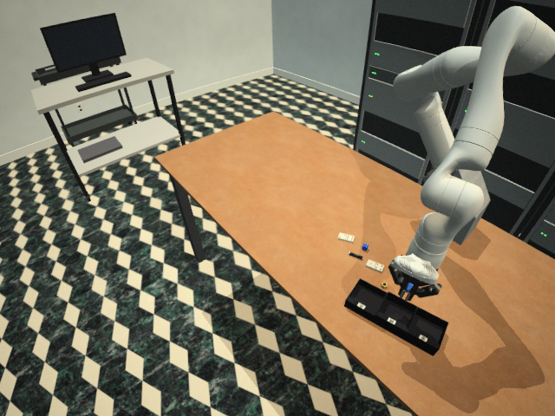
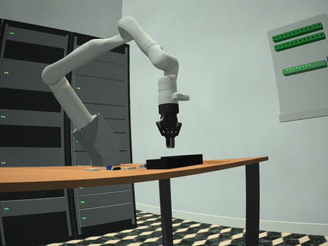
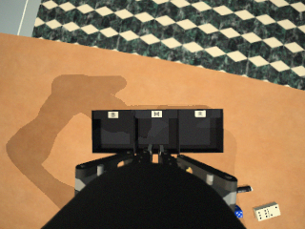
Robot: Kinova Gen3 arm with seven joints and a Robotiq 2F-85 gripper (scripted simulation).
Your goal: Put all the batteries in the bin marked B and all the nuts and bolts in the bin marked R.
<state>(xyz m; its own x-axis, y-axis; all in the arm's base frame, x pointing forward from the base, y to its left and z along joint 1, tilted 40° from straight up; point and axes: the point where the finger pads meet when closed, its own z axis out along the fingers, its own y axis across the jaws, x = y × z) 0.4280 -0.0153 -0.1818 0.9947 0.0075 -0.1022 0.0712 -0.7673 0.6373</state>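
tool (image 2: 170, 143) hangs closed above bins (image 2: 175, 161).

Brown table (image 1: 277, 178) carries black three-bin tray (image 1: 430, 344), two dominoes (image 1: 346, 237), blue die (image 1: 365, 246), nut (image 1: 383, 284).
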